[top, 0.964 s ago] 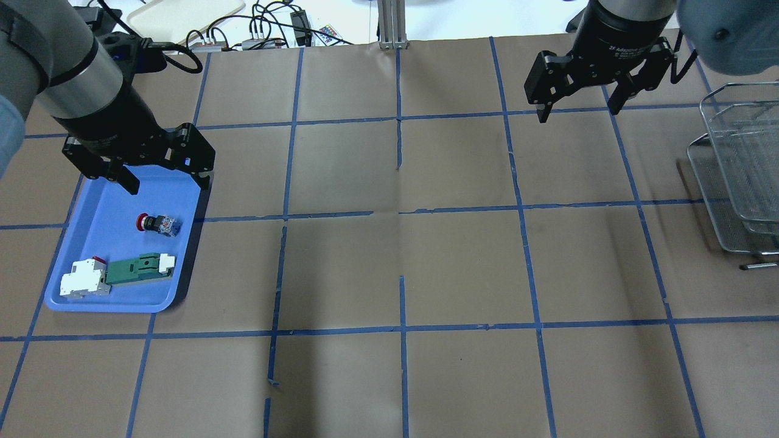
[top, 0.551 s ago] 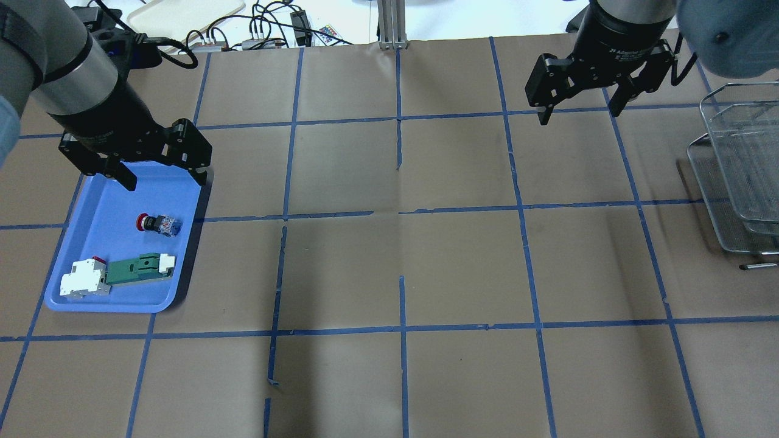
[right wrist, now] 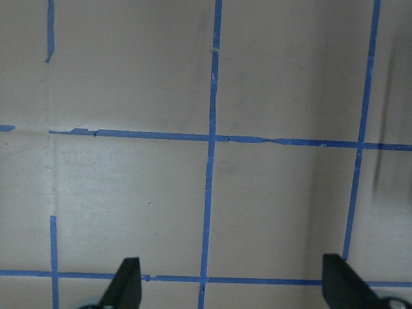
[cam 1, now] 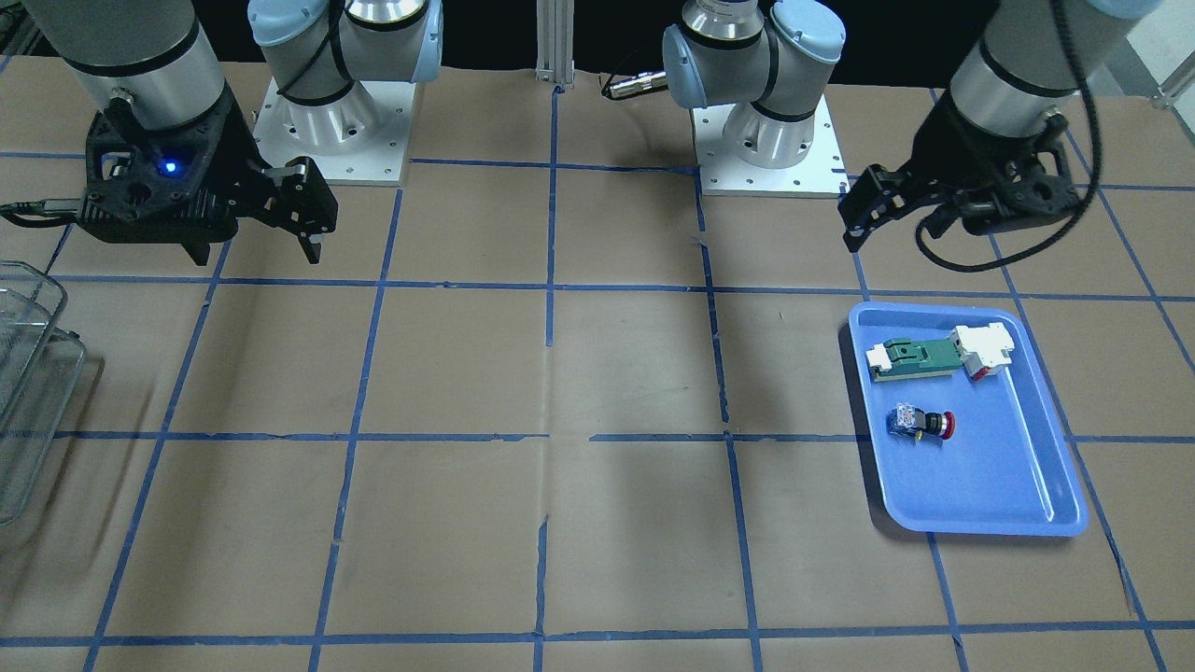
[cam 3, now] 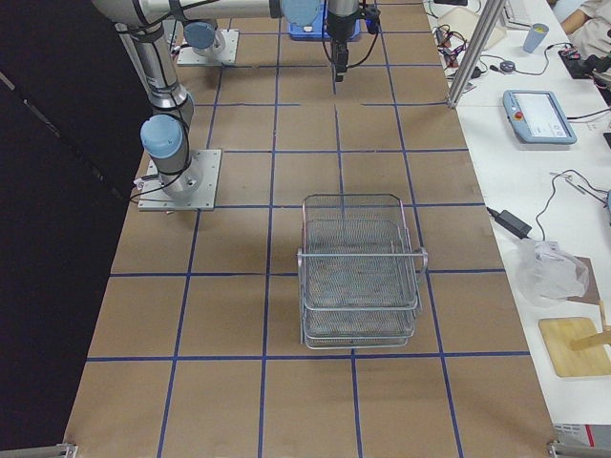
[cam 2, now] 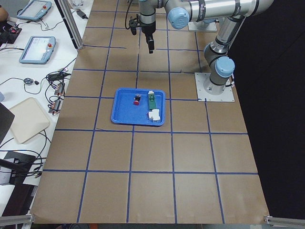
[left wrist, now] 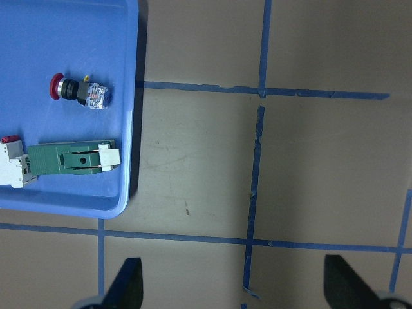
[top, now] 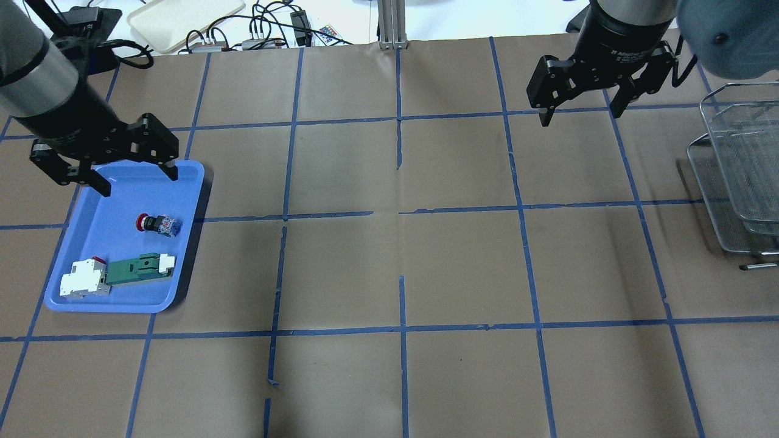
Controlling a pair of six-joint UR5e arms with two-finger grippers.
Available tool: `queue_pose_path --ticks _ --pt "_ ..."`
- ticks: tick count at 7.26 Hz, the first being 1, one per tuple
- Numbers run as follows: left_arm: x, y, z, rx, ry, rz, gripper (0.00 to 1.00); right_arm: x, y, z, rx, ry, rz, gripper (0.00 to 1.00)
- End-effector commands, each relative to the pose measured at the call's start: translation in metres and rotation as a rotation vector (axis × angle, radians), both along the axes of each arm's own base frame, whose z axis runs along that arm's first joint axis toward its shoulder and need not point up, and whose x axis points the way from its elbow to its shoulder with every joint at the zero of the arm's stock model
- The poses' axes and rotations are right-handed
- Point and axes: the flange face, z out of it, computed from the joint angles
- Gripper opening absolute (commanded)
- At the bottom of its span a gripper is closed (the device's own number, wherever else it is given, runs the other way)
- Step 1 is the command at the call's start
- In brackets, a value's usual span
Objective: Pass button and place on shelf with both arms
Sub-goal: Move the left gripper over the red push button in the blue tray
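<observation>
The button (top: 157,224), with its red head and black barrel, lies on its side in the blue tray (top: 115,194) at the table's left. It also shows in the front view (cam 1: 920,425) and the left wrist view (left wrist: 78,91). My left gripper (top: 139,182) is open and empty, hovering above the tray's far edge, apart from the button. My right gripper (top: 579,114) is open and empty above the far right of the table. The wire-mesh shelf (top: 739,164) stands at the right edge, also seen in the right exterior view (cam 3: 358,272).
In the tray a green-and-white flat part (top: 137,269) and a white blocky part (top: 82,278) lie near its front end. Cables and a beige tray (top: 182,18) lie beyond the table's far edge. Brown paper with blue tape lines covers the table.
My left gripper has moved left and slightly away from the button, from the tray's far right corner to its far edge. The right gripper has hardly moved.
</observation>
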Motion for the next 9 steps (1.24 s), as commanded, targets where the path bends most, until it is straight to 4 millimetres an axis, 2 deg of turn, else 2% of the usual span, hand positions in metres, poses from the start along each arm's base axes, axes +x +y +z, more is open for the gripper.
queue_pose_path --ticks 1,2,3,4,5,6,8,9 --pt "0.11 -0.007 -0.016 -0.05 0.065 0.242 1.0 -0.001 0.0 0.0 -0.001 0.006 0.001 1.0" --pt "0.14 -0.016 -0.036 -0.073 0.054 0.301 1.0 0.001 0.0 0.0 -0.002 -0.002 -0.005 1.0" --pt "0.16 -0.024 -0.064 -0.059 0.06 0.363 1.0 0.001 -0.001 0.001 -0.005 -0.004 -0.004 1.0" --pt "0.18 -0.034 -0.083 -0.017 0.067 0.562 1.0 0.001 0.0 0.002 -0.006 -0.005 -0.004 1.0" --pt "0.193 -0.039 -0.105 0.043 0.076 0.761 1.0 0.001 0.001 0.004 -0.008 -0.004 -0.005 1.0" --pt "0.201 -0.046 -0.123 0.067 0.081 0.824 1.0 0.001 -0.001 0.001 -0.005 -0.004 -0.002 1.0" --pt "0.234 -0.074 -0.158 0.026 0.109 0.888 1.0 0.001 -0.002 0.003 -0.02 -0.002 -0.004 1.0" --pt "0.237 -0.08 -0.172 0.06 0.129 0.983 1.0 0.0 -0.001 0.002 -0.018 -0.001 -0.004 1.0"
